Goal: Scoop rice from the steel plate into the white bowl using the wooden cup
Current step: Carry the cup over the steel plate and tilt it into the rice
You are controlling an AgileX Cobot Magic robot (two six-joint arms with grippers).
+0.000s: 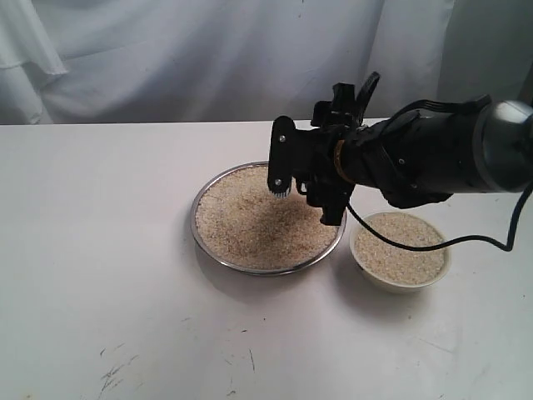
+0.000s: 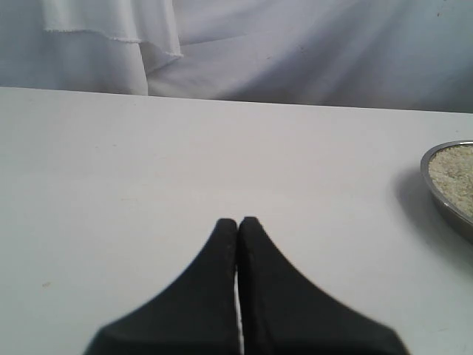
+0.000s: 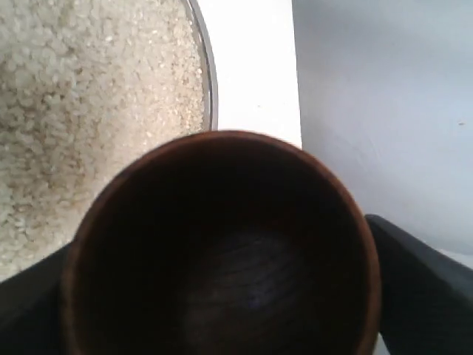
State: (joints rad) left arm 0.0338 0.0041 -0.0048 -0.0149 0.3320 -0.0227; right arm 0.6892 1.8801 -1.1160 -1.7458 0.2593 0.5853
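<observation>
round reddish-brown wooden cup (image 3: 222, 244), dark inside

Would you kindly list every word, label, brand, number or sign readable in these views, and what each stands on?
None: no text, number, label or brand can be read in any view.
The steel plate, white bowl, wooden cup and table are unmarked, and the right arm shows no legible print.

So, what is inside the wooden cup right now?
The wooden cup shows only its dark, bare inside; no grains are in it. Part of the inside falls outside the picture.
</observation>
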